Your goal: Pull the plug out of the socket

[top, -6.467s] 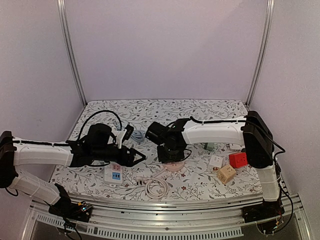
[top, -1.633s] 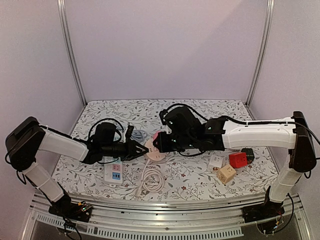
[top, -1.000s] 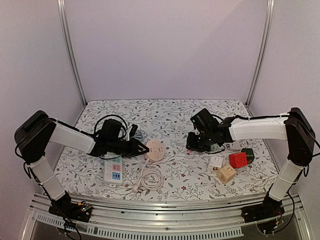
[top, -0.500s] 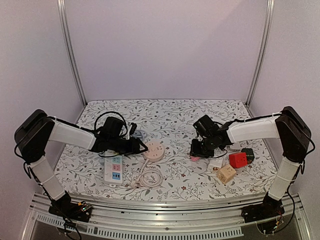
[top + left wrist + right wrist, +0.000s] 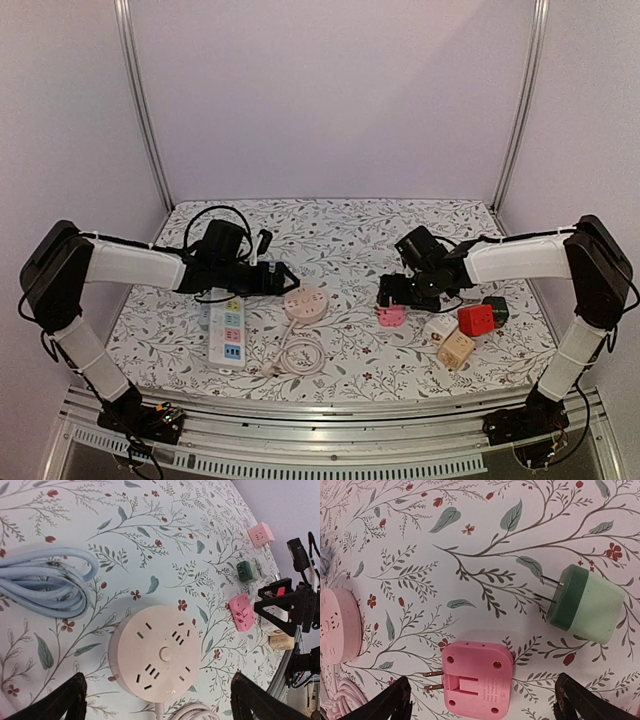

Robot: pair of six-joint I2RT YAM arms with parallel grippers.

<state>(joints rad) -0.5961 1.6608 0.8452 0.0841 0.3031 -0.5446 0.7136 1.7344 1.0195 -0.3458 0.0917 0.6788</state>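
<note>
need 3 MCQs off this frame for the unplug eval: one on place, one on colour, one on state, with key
1. Where is the pink plug relative to the round socket?
A. plugged into it
B. lying on the table, apart from it
C. stacked on top of it

2. What colour is the second plug in the right wrist view?
A. blue
B. green
C. black

3. How do the left hand and right hand stand?
A. both open
B. both shut
C. left shut, right open

Key: 1 B, its prongs are bare and cloth shows between the two. 2 B, dark green face, pale green body. 3 A, each wrist view shows fingers spread wide, gripping nothing.
</note>
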